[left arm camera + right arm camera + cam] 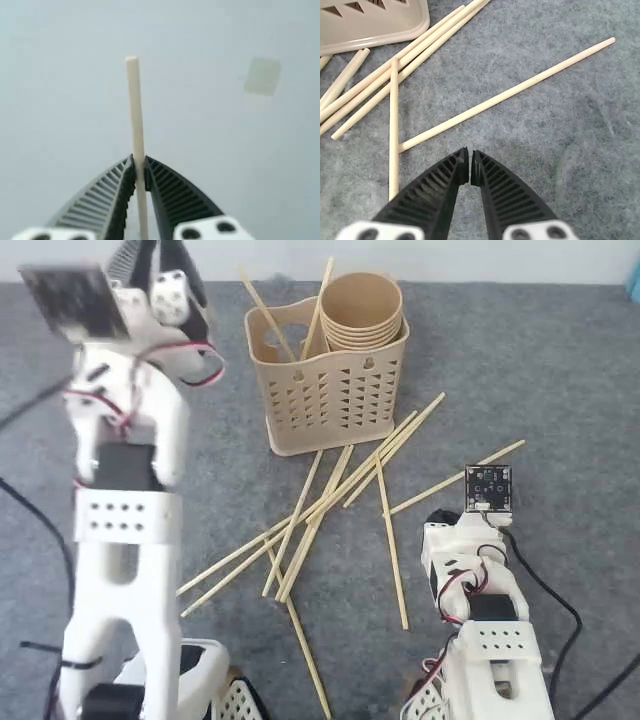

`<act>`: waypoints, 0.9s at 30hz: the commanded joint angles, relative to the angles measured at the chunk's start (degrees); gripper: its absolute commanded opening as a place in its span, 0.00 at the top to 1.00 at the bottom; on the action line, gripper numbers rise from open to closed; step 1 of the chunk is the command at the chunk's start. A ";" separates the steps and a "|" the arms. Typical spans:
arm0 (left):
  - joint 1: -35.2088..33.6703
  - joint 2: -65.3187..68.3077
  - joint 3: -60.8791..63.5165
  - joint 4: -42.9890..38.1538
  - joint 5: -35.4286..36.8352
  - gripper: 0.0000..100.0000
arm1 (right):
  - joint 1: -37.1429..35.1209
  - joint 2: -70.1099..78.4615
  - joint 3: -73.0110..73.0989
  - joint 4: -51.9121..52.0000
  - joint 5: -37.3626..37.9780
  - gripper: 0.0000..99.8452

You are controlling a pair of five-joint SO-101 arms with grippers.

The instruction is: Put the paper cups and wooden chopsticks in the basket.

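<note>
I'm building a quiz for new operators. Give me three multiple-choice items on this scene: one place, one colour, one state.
1. The paper cups sit: A in the basket; B beside it; C behind it.
2. The basket is: A blue; B beige; C red.
3. The left gripper is: A open; B shut on a cup; C shut on a chopstick.
A: the cups stand inside its walls. B: its plastic is beige. C: the jaws pinch the chopstick.
</note>
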 commanded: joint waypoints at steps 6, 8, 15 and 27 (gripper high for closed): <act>8.53 -0.70 3.38 -12.13 -0.26 0.99 | 0.57 -1.01 -0.97 0.04 0.88 0.97; 9.32 1.93 2.24 -12.13 -0.26 0.99 | 0.57 -1.01 -0.97 0.04 0.88 0.97; 8.79 11.16 1.80 -11.78 -0.35 0.99 | 0.57 -1.01 -0.97 -0.04 0.88 0.97; 6.77 12.57 -6.20 19.25 -0.35 0.70 | 0.57 -1.01 -0.97 -0.04 0.88 0.97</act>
